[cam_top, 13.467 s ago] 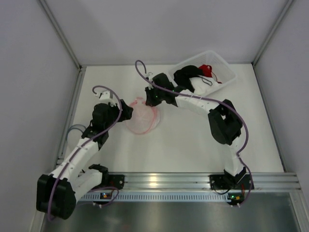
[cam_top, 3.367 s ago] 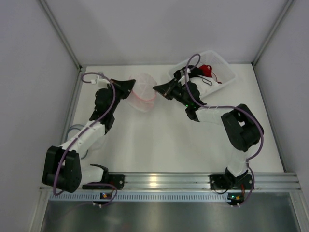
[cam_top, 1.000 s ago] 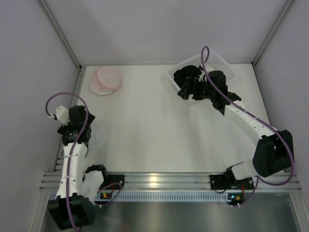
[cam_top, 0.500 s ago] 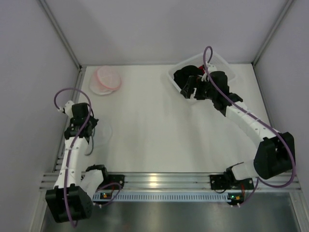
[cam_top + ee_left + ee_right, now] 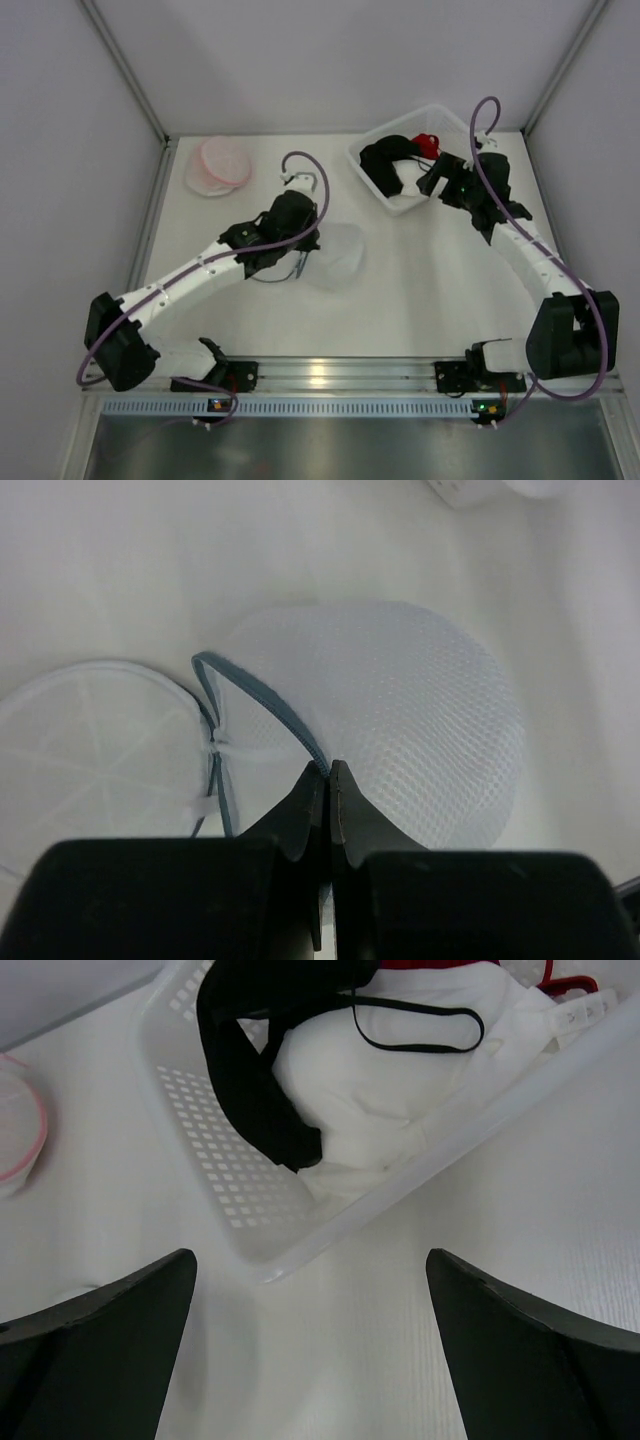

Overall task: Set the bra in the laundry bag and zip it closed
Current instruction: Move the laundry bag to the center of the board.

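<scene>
l hand (image 5: pixel 326 771) pinches laundry bag (image 5: pixel 420 710) zip edge; r hand (image 5: pixel 310 1260) wide, bra (image 5: pixel 250 1090) just ahead in basket (image 5: pixel 200 1110).

I see the laundry bag (image 5: pixel 400 710) held unzipped over the table (image 5: pixel 420 300) by my left gripper, left of centre. It is a white mesh dome with a blue-grey zipper rim, and its flat round half is spread beside it. The black bra (image 5: pixel 250 1070) lies in the white basket (image 5: pixel 200 1150) at the far right, draped over a white garment (image 5: pixel 400 1090), with one thin strap looping across it.
</scene>
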